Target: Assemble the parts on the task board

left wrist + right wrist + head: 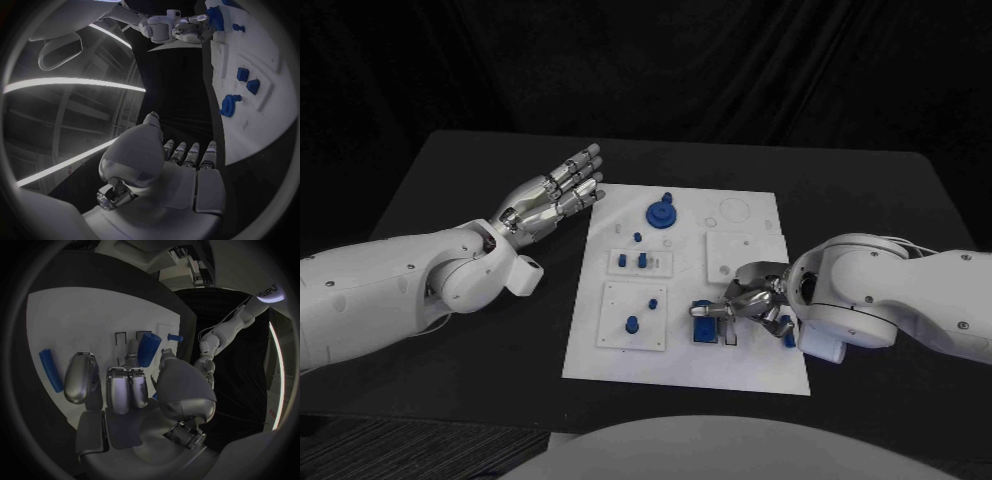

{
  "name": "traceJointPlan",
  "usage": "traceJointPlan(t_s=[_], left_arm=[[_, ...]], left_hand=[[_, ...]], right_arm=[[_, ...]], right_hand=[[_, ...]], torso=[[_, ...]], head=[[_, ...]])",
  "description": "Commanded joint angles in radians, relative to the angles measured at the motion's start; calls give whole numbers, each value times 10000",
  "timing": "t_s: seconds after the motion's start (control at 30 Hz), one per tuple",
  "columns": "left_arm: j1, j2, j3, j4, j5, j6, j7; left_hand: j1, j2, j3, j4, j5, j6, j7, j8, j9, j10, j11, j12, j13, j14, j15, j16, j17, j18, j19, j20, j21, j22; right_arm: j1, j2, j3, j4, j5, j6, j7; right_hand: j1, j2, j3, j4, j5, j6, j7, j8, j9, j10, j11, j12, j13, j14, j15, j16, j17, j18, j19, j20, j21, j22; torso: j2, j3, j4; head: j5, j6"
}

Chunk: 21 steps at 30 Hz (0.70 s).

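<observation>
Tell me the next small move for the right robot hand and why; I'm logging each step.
Probably ease the right robot hand down to close on the upright blue part beneath its fingers: they curl over it in the half of the task board nearest the robot, though a firm grip isn't clear. The left robot hand hovers open, off the board.

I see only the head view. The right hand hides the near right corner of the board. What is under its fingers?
Observer: In the right wrist view, a blue cylinder sits between the thumb and a finger of the right hand. I cannot tell whether it is gripped.
Operator: Is anything else near it?
Observer: A long blue bar lies on the board, beside the fingers.
Operator: Is the left hand empty?
Observer: Yes. The left wrist view shows the left hand with straight fingers, holding nothing, over the table.
</observation>
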Motion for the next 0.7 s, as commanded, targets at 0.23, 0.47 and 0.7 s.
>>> traceJointPlan(t_s=[0.23,0.47,0.7], left_arm=[[-32,-18,8,11,-12,174,82],[-37,-21,8,-1,-12,181,59],[-41,-6,8,-15,-12,190,45]], left_hand=[[99,13,40,-10,49,33,90,65,13,3,70,-67,-16,13,96,-36,-9,170,29,86,57,11],[109,24,51,-5,52,52,132,70,17,3,82,-67,-16,13,116,-36,-9,171,33,105,61,14],[113,27,54,-3,55,62,152,73,19,3,85,-67,-16,13,126,-36,-9,171,35,112,62,15]], right_arm=[[25,-549,0,449,-34,-364,81],[183,-840,1,735,-34,-137,311],[221,-968,1,906,-34,90,471]], right_hand=[[-10,313,-384,-64,328,-38,-35,163,-34,1039,57,25,2632,1048,47,26,2634,142,51,37,-13,1721],[439,267,-583,-79,389,-31,-63,381,49,1039,36,25,2632,1048,32,26,2634,135,68,23,20,1731],[847,426,-1182,-46,256,-551,-257,2206,1589,1039,-122,25,2632,1048,-96,26,2634,140,74,-94,-3,1730]], torso=[[-17,-2,-1],[-11,-4,-2],[-5,1,1]], head=[[61,-2],[57,-2],[44,-2]])
